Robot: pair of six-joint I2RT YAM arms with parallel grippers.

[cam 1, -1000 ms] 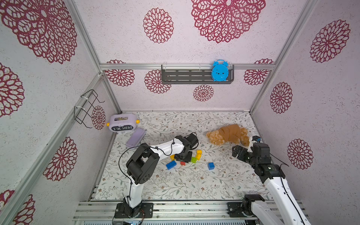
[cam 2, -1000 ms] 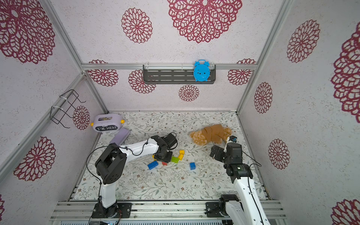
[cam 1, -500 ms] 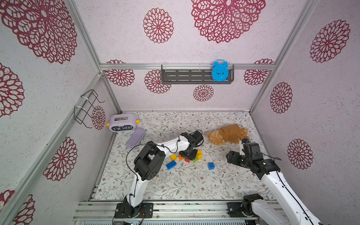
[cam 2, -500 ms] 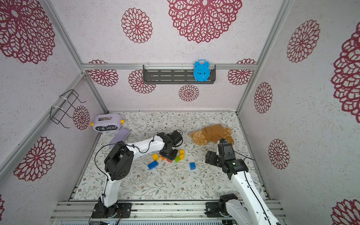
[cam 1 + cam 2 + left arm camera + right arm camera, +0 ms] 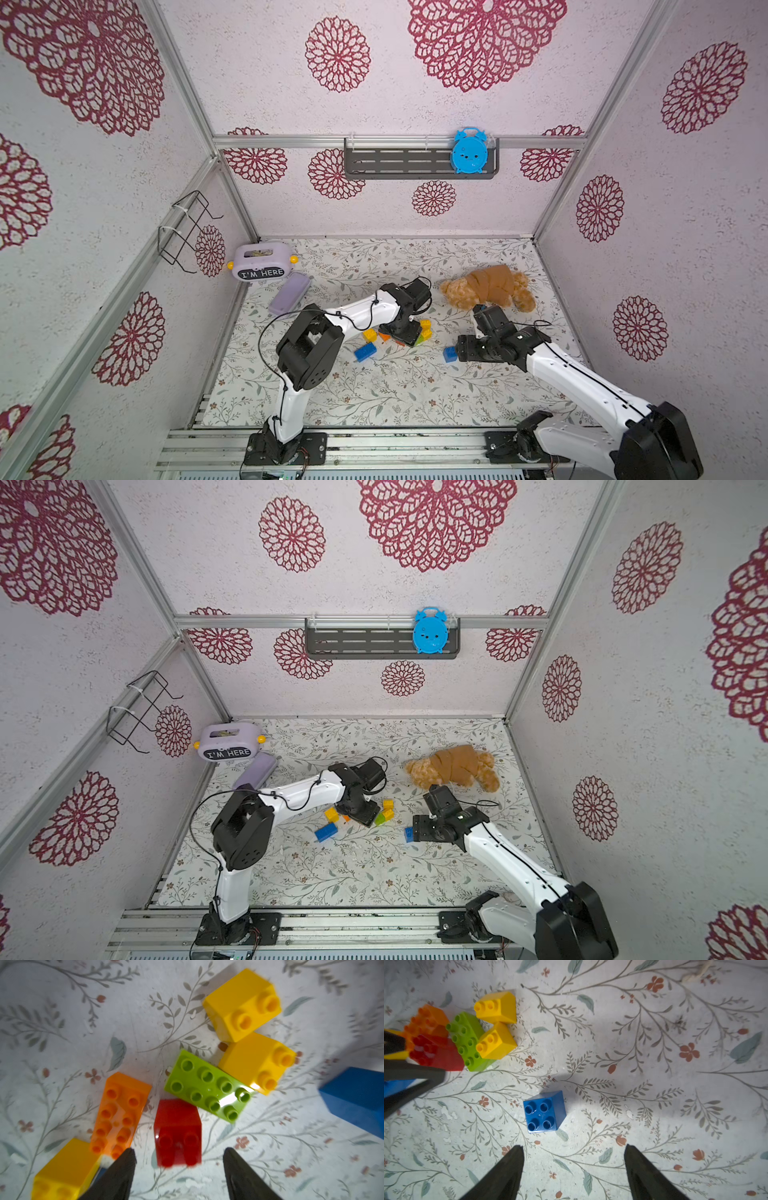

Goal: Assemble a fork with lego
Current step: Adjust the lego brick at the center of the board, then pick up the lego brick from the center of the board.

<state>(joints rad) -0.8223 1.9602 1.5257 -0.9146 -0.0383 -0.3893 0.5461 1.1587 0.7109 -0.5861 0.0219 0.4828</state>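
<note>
On the flowered counter (image 5: 374,395), both arms are down low over the pieces. The left arm (image 5: 357,309) reaches in over the main cluster and the right arm (image 5: 573,374) comes across from its side. Behind them lies the brown plush toy (image 5: 486,286), well clear of the bricks.

The lego is all loose bricks in the middle of the counter, nothing joined. The lime green brick (image 5: 207,1086) sits studs up, and it's pressed against a yellow brick (image 5: 257,1061). A second yellow brick (image 5: 241,1003) sits right beside that one. The orange brick (image 5: 120,1111) is studs up too, just beside the red brick (image 5: 177,1132). A long blue brick (image 5: 365,352) lies nearer the arm bases, and a third yellow brick (image 5: 369,334) is just beside it.

The left fingers (image 5: 122,1172) are spread apart. The red brick sits upright in the gap, studs up, and neither finger touches it. The right fingers (image 5: 504,1174) stand wide as well and grip nothing. The small blue brick (image 5: 544,1111) sits alone, studs up, just ahead of their tips.
</note>
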